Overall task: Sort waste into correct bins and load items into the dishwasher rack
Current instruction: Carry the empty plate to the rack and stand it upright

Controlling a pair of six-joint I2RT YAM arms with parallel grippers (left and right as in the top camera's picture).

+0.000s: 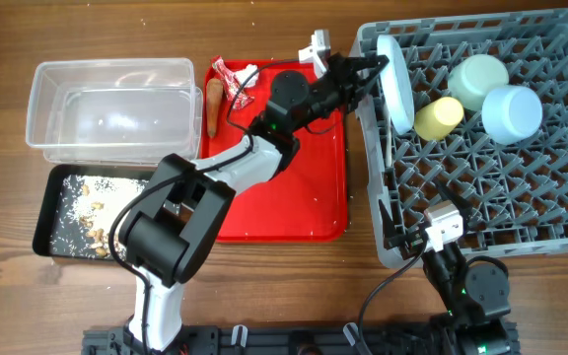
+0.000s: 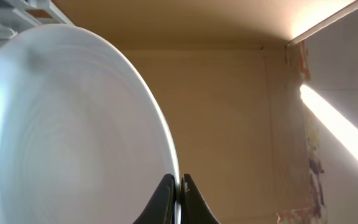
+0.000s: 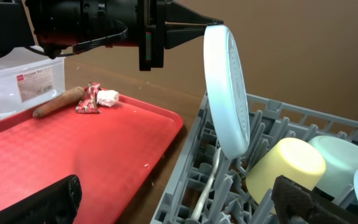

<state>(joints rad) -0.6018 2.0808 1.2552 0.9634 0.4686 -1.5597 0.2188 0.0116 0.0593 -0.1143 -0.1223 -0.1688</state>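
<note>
Fingers of the left claw (image 1: 371, 67) close on the top rim of the pale blue plate (image 1: 394, 84) in the overhead view. The plate extends from the claw toward 5 o'clock. It is held on edge just above the pegs along the 9 o'clock side of the dishwasher rack (image 1: 560, 212). At the plate's 4 o'clock lies the yellow cup (image 1: 439, 116). The mint-green bowl (image 1: 478, 79) and light blue bowl (image 1: 512, 111), both mouth down, are at its 3 o'clock. The right claw (image 1: 442, 225) hovers at the rack's 6 o'clock edge, touching nothing. The wrapper (image 1: 228, 74) and carrot piece (image 1: 213, 110) lie at the 11 o'clock corner of the red tray (image 1: 294, 197).

From the left wrist, the plate's smooth, glossy face fills the 9 o'clock half. Its thin rim is pinched between two dark fingertips at 6 o'clock, nearly closed.

From the right wrist, the plate is upright and slightly tilted, showing its ringed underside. The right claw's fingers are spread wide at 7 and 5 o'clock, holding nothing. A tissue wad (image 3: 109, 96) touches the wrapper.
</note>
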